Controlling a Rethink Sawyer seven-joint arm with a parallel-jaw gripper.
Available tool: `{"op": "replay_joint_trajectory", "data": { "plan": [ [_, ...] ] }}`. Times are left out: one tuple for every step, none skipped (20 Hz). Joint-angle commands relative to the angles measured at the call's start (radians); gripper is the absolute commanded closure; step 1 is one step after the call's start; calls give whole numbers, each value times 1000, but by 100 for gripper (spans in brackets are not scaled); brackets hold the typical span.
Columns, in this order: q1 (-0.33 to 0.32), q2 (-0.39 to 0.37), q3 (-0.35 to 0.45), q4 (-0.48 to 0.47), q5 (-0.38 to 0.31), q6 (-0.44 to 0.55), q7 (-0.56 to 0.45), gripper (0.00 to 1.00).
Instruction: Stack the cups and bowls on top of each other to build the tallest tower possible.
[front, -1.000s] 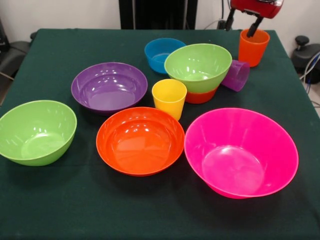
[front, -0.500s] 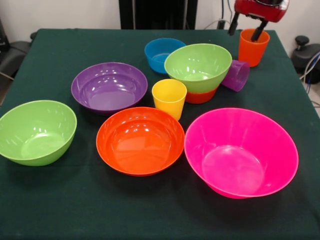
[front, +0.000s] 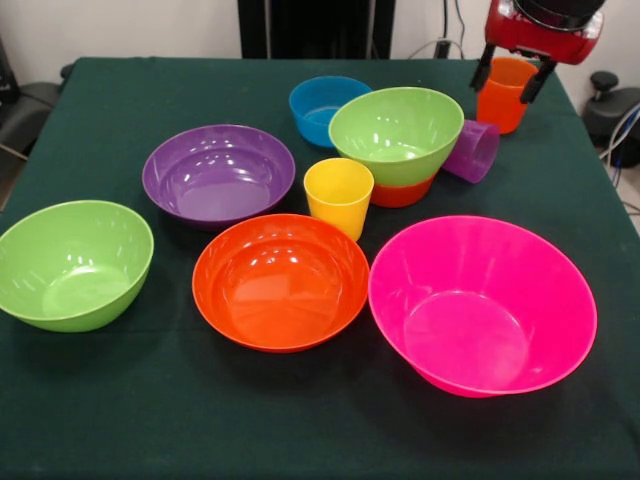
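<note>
Green table (front: 120, 420) bare along near edge, hand (front: 509, 80) spread wide astride orange cup (front: 503, 98) by far corner.

Dark green table (front: 120, 400) carries: purple bowl (front: 218, 172), left green bowl (front: 72, 263), large orange bowl (front: 280, 282), pink bowl (front: 482, 304), blue bowl (front: 322, 104), small orange bowl (front: 402, 192), yellow cup (front: 338, 196), orange cup (front: 503, 96), purple cup (front: 472, 150) on its side.

The open pincer (front: 510, 79) straddles the upright orange cup (front: 504, 96) beside the tipped purple cup (front: 472, 150).
</note>
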Motion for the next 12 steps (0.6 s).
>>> {"op": "replay_joint_trajectory", "data": {
  "plan": [
    [-45, 105, 103, -163, -15, 114, 87, 0],
    [-49, 115, 103, -178, -17, 121, 85, 0],
    [-53, 125, 103, -194, -19, 128, 84, 0],
    [-57, 132, 104, -208, -20, 138, 82, 0],
    [-60, 140, 103, -225, -23, 148, 79, 0],
    [-62, 144, 103, -235, -25, 157, 77, 0],
    [-63, 148, 102, -248, -27, 167, 76, 0],
    [-65, 154, 102, -261, -28, 177, 74, 0],
    [-67, 157, 102, -270, -29, 184, 72, 0],
    [-68, 160, 102, -279, -30, 190, 70, 0],
    [-69, 166, 101, -293, -32, 199, 68, 0],
    [-72, 175, 100, -312, -33, 211, 67, 0]
  ]
}}
